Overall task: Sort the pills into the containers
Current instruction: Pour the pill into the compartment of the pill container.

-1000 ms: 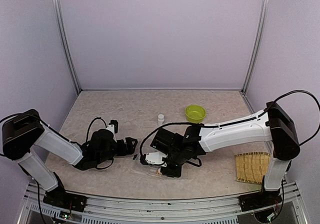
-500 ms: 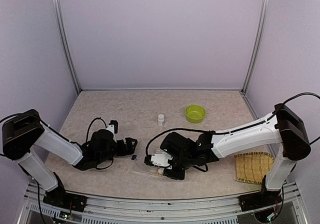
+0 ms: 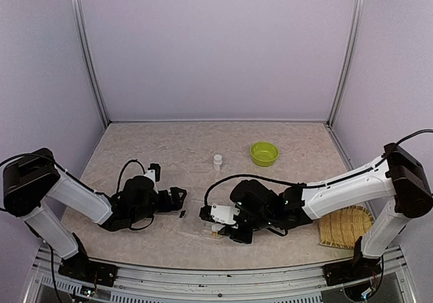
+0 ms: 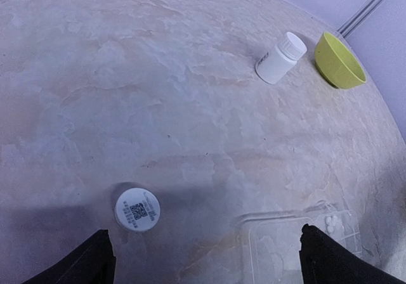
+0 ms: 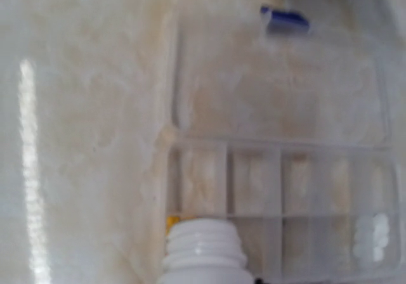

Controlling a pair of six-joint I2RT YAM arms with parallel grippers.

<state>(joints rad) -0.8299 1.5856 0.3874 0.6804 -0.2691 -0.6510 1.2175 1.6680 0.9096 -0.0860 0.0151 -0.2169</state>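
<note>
The clear pill box (image 5: 279,189) lies open on the table, its row of containers (image 5: 250,179) in front of the right wrist camera. One yellowish-orange pill (image 5: 171,221) sits in the near-left compartment, and white pills (image 5: 371,236) fill a compartment at the right. A dark blue piece (image 5: 284,18) lies at the lid's far edge. My right gripper (image 3: 218,220) is shut on an uncapped white bottle (image 5: 206,249), its mouth held over the box (image 3: 211,231). My left gripper (image 3: 177,199) stands open, left of the box (image 4: 295,243), with nothing between its fingers (image 4: 94,265).
A white bottle cap (image 4: 137,209) with a printed code lies on the table by the left gripper. A capped white bottle (image 3: 217,161) and a lime-green bowl (image 3: 264,153) stand farther back. A woven mat (image 3: 344,226) lies at the right front.
The right arm has risen slightly and turned its gripper, keeping the bottle over the pill box. The left arm has not moved.
</note>
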